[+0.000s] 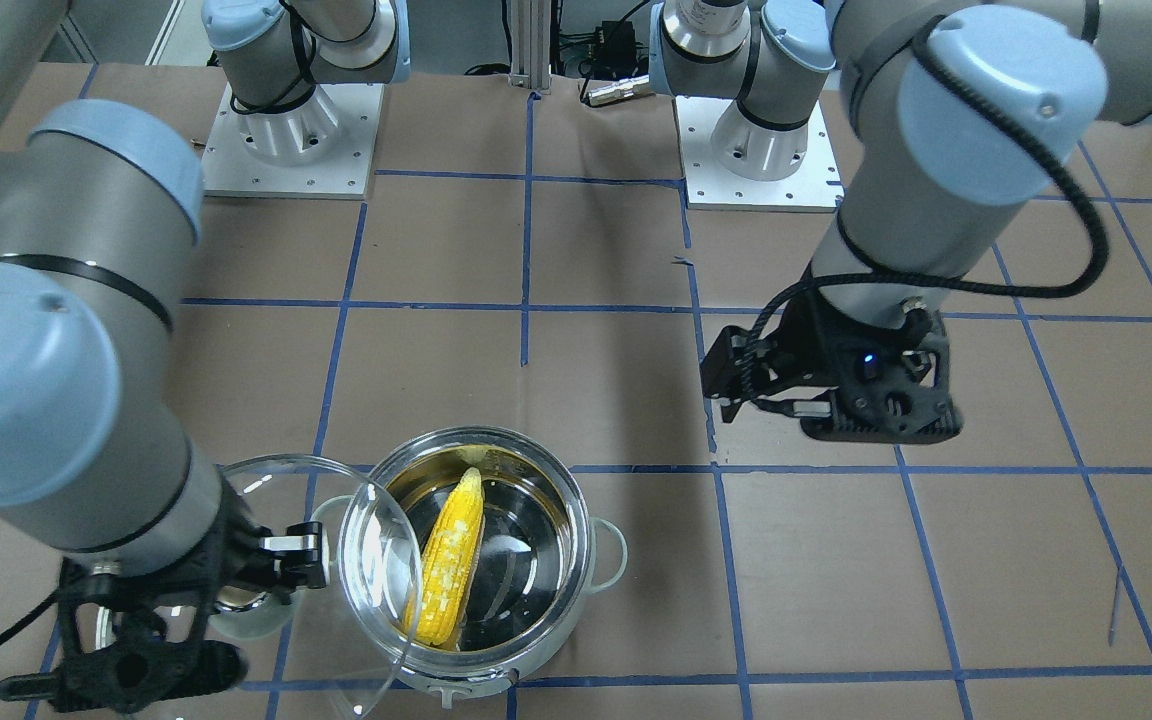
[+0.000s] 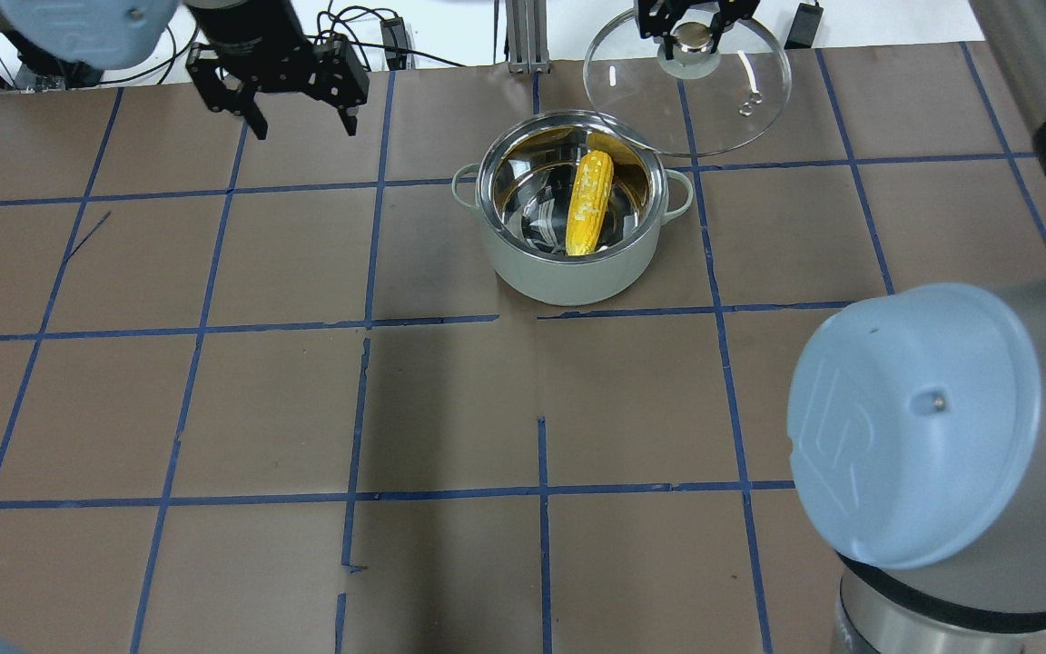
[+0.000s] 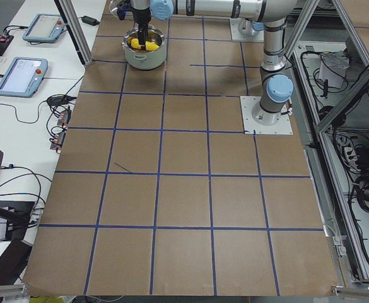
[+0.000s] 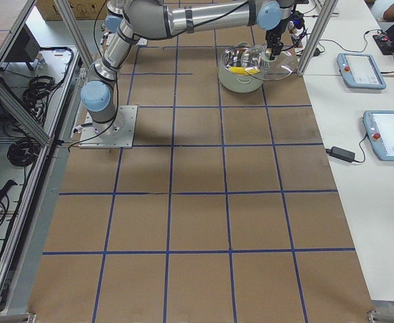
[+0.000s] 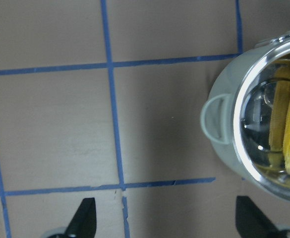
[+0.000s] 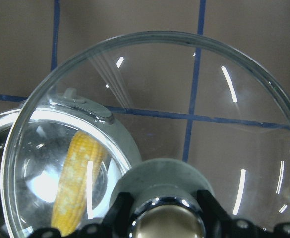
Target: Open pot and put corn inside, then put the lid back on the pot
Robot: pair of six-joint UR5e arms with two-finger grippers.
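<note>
In the overhead view the pot (image 2: 568, 272) stands uncovered on the brown, blue-taped desk (image 2: 450, 409), a little right of centre in the upper part of the frame, its 2 loop handles pointing left and right. The corn (image 2: 590, 204) lies inside on the shiny bottom, running top to bottom in the frame with its narrower end toward the lower edge. The lid (image 2: 741, 82) is at the top of the frame, up and to the right of the pot, and its lower left edge overlaps the pot's far rim; whether glass and rim touch cannot be told. The right fingers (image 2: 657, 24) are clamped on the knob (image 2: 694, 38) from both sides, and the front-facing view shows the lid tilted. The left fingers (image 2: 252, 118) are spread wide with nothing between them, at the upper left of the frame above bare desk, well apart from the pot.
</note>
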